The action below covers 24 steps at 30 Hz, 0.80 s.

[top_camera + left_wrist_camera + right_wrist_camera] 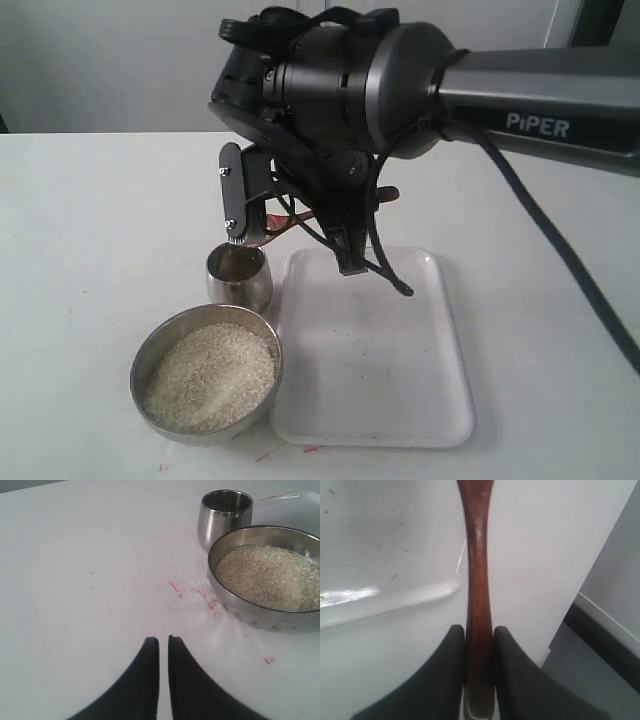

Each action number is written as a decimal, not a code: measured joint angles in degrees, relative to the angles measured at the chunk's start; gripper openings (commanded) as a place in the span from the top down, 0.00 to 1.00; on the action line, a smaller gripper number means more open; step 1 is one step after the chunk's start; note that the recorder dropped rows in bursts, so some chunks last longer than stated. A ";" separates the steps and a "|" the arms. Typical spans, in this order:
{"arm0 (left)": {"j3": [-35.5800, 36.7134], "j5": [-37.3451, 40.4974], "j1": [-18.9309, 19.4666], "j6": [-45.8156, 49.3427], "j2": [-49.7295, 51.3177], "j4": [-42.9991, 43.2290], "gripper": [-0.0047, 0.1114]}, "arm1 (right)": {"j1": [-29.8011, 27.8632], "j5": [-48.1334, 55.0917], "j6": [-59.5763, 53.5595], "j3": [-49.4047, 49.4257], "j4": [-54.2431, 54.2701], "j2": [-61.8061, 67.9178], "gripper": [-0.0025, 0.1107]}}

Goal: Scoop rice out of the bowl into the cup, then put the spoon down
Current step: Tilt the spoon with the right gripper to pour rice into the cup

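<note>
Tipping rice at a white table (pixel 100 200): the right gripper (pixel 479 632), fingers pinched tight on the slim handle of the spoon (pixel 479 565), hangs over the cup (pixel 240 282). The spoon's head seems to sit at the cup's mouth, though the wrist hides much of it. The bowl (pixel 137 375) stands just beside the cup, heaped with rice (pixel 212 375), and a white tray (pixel 380 380) lies alongside. The left gripper (pixel 163 645) waits apart, fingers pressed almost together on nothing. To pour well, the wrist should likely roll slowly with the head centred over the narrow rim, so grains drop inside rather than scatter. The tray looks a fair resting place for the spoon afterwards.
</note>
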 measured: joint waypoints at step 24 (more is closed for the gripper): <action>0.00 0.00 0.00 0.00 0.00 0.00 0.84 | 6.30 -0.10 3.23 0.00 -20.60 5.80 0.98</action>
